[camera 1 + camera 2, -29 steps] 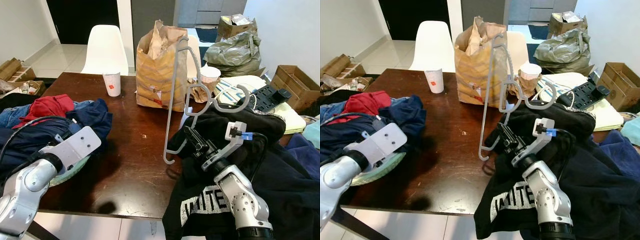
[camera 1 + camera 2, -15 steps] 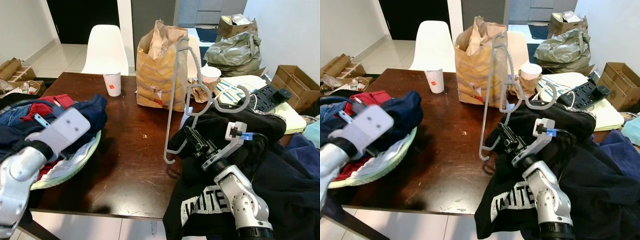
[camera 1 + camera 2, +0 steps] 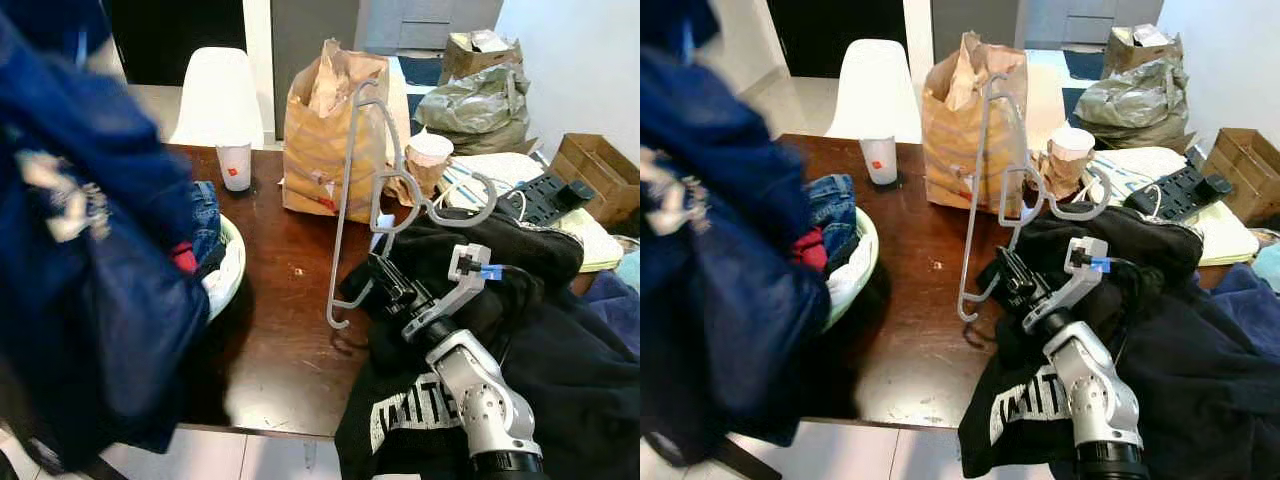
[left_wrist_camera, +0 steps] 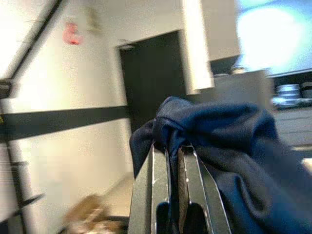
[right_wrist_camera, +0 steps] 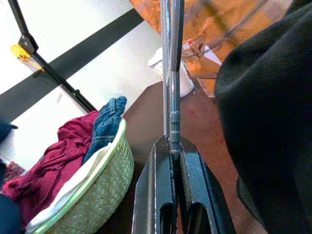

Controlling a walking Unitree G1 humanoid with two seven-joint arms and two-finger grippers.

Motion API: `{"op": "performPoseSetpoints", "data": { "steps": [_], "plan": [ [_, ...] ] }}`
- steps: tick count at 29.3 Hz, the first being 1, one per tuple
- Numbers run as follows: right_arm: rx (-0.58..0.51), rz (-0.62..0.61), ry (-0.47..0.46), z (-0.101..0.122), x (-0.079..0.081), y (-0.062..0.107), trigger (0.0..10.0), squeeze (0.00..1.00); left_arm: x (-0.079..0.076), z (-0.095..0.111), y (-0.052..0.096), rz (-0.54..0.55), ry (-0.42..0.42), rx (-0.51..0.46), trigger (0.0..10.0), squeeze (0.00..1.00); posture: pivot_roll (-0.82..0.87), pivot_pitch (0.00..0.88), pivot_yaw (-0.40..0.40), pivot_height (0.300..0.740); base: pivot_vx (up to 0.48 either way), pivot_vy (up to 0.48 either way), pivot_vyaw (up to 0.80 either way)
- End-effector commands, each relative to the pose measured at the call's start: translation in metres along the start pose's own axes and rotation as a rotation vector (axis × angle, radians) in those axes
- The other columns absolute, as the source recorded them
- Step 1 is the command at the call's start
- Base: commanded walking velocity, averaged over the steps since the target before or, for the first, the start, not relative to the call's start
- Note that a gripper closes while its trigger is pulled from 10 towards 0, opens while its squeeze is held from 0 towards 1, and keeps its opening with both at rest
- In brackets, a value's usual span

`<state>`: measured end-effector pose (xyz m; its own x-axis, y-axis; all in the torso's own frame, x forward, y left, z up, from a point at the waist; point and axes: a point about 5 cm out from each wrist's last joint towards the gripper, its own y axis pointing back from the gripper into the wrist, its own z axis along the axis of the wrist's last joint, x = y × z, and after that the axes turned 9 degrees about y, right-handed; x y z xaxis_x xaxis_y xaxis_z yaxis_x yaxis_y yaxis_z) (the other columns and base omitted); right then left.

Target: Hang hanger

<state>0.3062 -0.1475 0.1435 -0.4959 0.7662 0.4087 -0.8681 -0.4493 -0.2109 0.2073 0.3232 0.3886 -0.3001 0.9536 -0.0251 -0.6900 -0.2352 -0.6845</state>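
- My right gripper (image 5: 171,146): fingers pinched tight on the grey hanger (image 3: 345,190), low on its bar. It holds the hanger upright over the dark wooden table (image 3: 290,330), hook end (image 3: 455,205) over the black garment (image 3: 480,250).
- My left gripper (image 4: 170,151): fingers clamped with hardly a gap on a fold of the navy blue garment (image 4: 229,141), raised high. In the head views that cloth (image 3: 90,250) hangs blurred across my left side.
- Step in hand, as I judge it: lift the navy garment out of the basket, clear of the hanger.
- To do it well: keep the right pinch firm so the bar cannot swivel. Keep hold of the navy cloth and lead it clear of the basket and the hanger.
- Hazard: the hanging cloth blocks my sight of the table's left part, so it needs to come down slowly. The hanger's lower tip (image 3: 335,322) stands close over the tabletop and could snag.
- Near things: green laundry basket (image 5: 92,195) with red and denim clothes, brown paper bag (image 3: 325,140) behind the hanger, white paper cup (image 3: 236,166), white chair (image 3: 215,95).
- Writing: white block letters on the black garment by my right arm, partly hidden, reading roughly "WHIT" (image 3: 405,420). A small red mark on the cup, unreadable. A pale print on the navy cloth, too blurred to read.
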Motion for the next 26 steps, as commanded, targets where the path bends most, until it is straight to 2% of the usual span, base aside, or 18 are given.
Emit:
{"op": "performPoseSetpoints", "data": {
  "steps": [1,4,8,9,11,12,13,14,17,18,22,25,26],
  "plan": [
    [-0.004,-0.017,0.001,-0.002,-0.002,0.002,10.0,0.0,0.026,0.025,-0.003,0.143,-0.074,-0.079,0.0,0.0,0.02,0.069,0.003,0.74,0.0,0.0,0.0],
    [-0.004,-0.017,0.0,-0.002,-0.001,0.002,10.0,0.0,0.035,0.033,-0.004,0.18,-0.097,-0.097,0.0,0.0,0.02,0.068,0.003,0.74,0.0,0.0,0.0],
    [-0.005,-0.018,0.0,-0.002,-0.002,0.002,10.0,0.0,0.046,0.066,-0.005,0.276,-0.178,-0.19,0.0,0.0,0.02,0.063,0.0,0.74,0.0,0.0,0.0],
    [-0.005,-0.018,0.0,-0.002,-0.002,0.002,10.0,0.0,0.046,0.066,-0.005,0.276,-0.178,-0.19,0.0,0.0,0.02,0.063,0.0,0.74,0.0,0.0,0.0],
    [-0.005,-0.019,0.0,-0.002,-0.003,0.002,10.0,0.0,0.048,0.084,-0.004,0.32,-0.268,-0.248,0.0,0.0,0.02,0.062,-0.002,0.74,0.0,0.0,0.0],
    [-0.005,-0.019,0.0,-0.002,-0.003,0.002,10.0,0.0,0.048,0.084,-0.004,0.32,-0.268,-0.248,0.0,0.0,0.02,0.062,-0.002,0.74,0.0,0.0,0.0],
    [-0.004,-0.019,-0.001,-0.002,-0.003,0.002,10.0,0.0,0.051,0.097,-0.004,0.354,-0.318,-0.291,0.0,0.0,0.02,0.059,-0.002,0.74,0.0,0.0,0.0],
    [-0.004,-0.019,-0.001,-0.002,-0.003,0.002,10.0,0.0,0.051,0.097,-0.004,0.354,-0.318,-0.291,0.0,0.0,0.02,0.059,-0.002,0.74,0.0,0.0,0.0],
    [-0.001,-0.017,-0.003,-0.002,-0.003,0.002,10.0,0.0,0.063,0.125,-0.002,0.448,-0.416,-0.375,0.0,0.0,0.02,0.057,-0.003,0.74,0.0,0.0,0.0],
    [-0.001,-0.017,-0.003,-0.002,-0.003,0.002,10.0,0.0,0.063,0.125,-0.002,0.448,-0.416,-0.375,0.0,0.0,0.02,0.057,-0.003,0.74,0.0,0.0,0.0],
    [0.001,-0.016,-0.004,-0.003,-0.004,0.002,10.0,0.0,0.072,0.136,0.001,0.528,-0.526,-0.4,0.0,0.0,0.02,0.053,-0.003,0.74,0.0,0.0,0.0],
    [0.003,-0.017,-0.002,-0.003,-0.003,0.002,10.0,0.0,0.077,0.126,0.001,0.582,-0.614,-0.376,0.0,0.0,0.01,0.053,-0.003,0.74,0.0,0.0,0.0],
    [0.003,-0.017,-0.002,-0.003,-0.003,0.002,10.0,0.0,0.077,0.126,0.001,0.582,-0.614,-0.376,0.0,0.0,0.01,0.053,-0.003,0.74,0.0,0.0,0.0]
  ]
}}
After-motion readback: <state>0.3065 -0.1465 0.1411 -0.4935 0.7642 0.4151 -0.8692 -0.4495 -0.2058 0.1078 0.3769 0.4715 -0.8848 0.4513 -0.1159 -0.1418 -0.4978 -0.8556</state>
